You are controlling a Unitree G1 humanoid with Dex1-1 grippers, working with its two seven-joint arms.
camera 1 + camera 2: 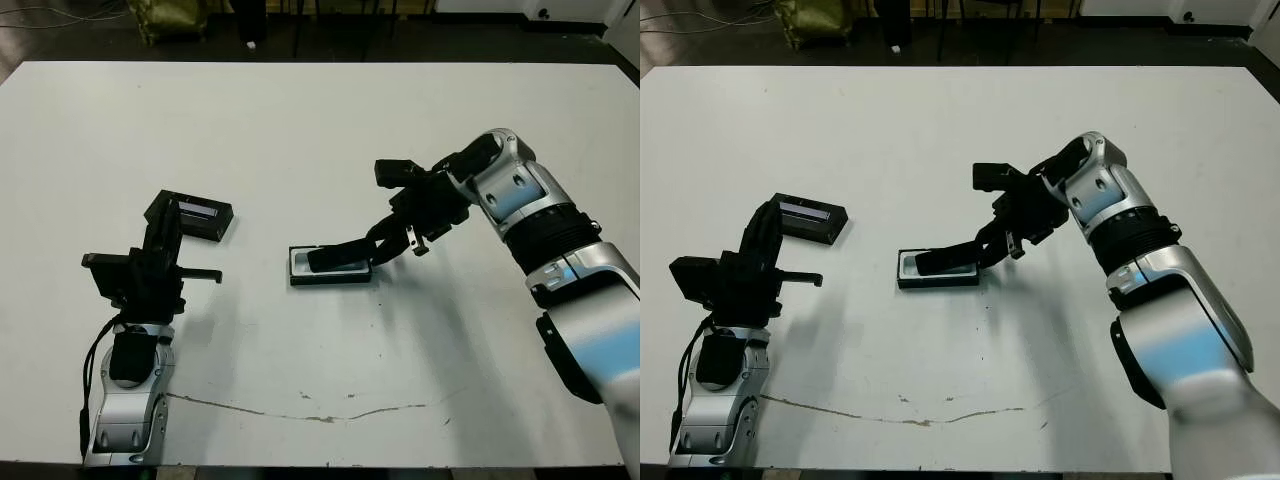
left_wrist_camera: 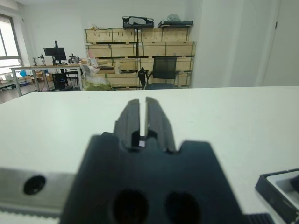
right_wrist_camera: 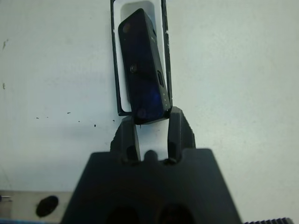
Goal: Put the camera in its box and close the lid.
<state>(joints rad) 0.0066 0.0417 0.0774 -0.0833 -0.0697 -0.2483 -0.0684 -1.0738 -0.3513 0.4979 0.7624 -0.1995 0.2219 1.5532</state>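
Now right hand (image 3: 152, 122) pinches camera (image 3: 144, 65) end, tilted over box (image 1: 331, 265); left hand (image 2: 142, 116) pressed together beside lid (image 1: 198, 217) on desk (image 1: 320, 130).

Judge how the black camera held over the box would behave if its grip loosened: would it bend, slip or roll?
The camera looks like a rigid bar, so it probably won't bend. Its glossy faces could slip between the right gripper fingers. Being flat-sided, it should drop flat into the box rather than roll.

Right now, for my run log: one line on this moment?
right gripper: holds camera tilted over box | left gripper: shut, idle | lid: off
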